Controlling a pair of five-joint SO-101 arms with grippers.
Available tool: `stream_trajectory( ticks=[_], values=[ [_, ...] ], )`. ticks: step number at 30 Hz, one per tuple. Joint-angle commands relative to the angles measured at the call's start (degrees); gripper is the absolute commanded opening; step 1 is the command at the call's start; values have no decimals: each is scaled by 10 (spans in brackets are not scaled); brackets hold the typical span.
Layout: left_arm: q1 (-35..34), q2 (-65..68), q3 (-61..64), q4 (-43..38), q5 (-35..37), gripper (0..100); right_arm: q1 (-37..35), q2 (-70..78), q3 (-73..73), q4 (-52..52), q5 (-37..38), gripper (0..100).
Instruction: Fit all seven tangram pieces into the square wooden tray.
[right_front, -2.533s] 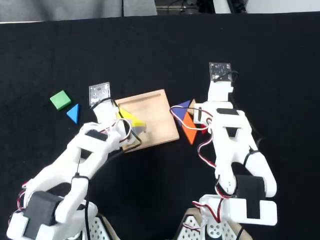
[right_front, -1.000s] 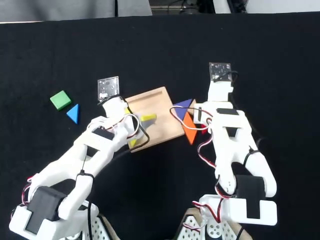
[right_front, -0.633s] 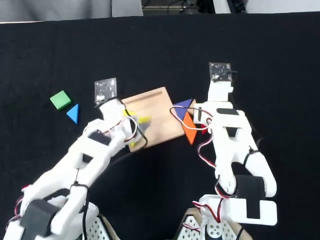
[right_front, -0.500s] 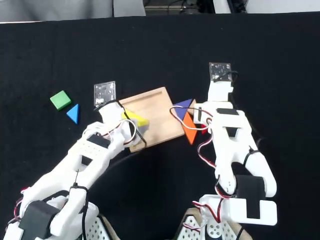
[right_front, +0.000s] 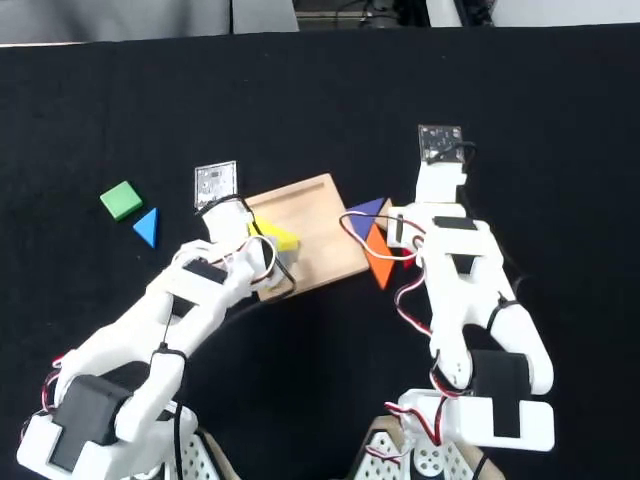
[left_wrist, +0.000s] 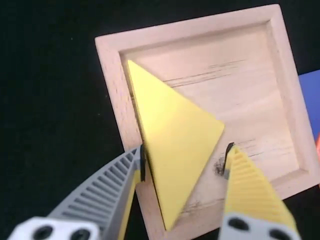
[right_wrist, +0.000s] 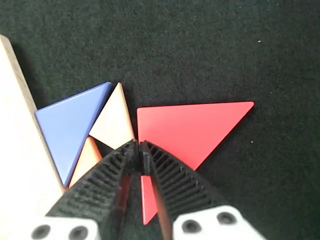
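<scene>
The left gripper (left_wrist: 185, 156) stands partly open over the square wooden tray (left_wrist: 250, 100), straddling the large yellow triangle (left_wrist: 172, 135): one finger lies against the triangle's long edge and the other stands just off its short side, and whether that one touches cannot be told. The triangle lies mostly in the tray along one wall, but its point nearest the gripper rides up over the rim, and the fingers hide the rim on either side of it. In the high view the left arm's wrist covers the tray's near corner and part of the yellow piece. The right gripper (right_wrist: 139, 152) is closed with its tips pressed together and nothing between them, just above the spot where a pale triangle (right_wrist: 115, 122) and a red triangle (right_wrist: 185, 132) meet. A blue triangle (right_wrist: 72, 130) lies against the pale one on the tray's side, and an orange piece (right_wrist: 86, 160) tucked below them is largely covered by a finger, so its shape is hard to make out. The right arm hides most of this cluster from above. A green square (right_front: 121, 200) and a small blue triangle (right_front: 147, 227) lie near each other well apart from the tray, beyond the left arm. Everything rests on a black cloth table (right_front: 500, 100); past its far edge are a grey strip and dark clutter too cut off to identify
</scene>
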Motion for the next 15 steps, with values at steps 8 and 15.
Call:
stream_trajectory(
  ticks=[8, 15],
  values=[
    [-7, -150, 60, -7, -6, 266, -11, -9, -5, -9, 0, 14],
    [-111, -435, 187, -8, -6, 265, -11, -15, -7, -5, 0, 12]
  ],
)
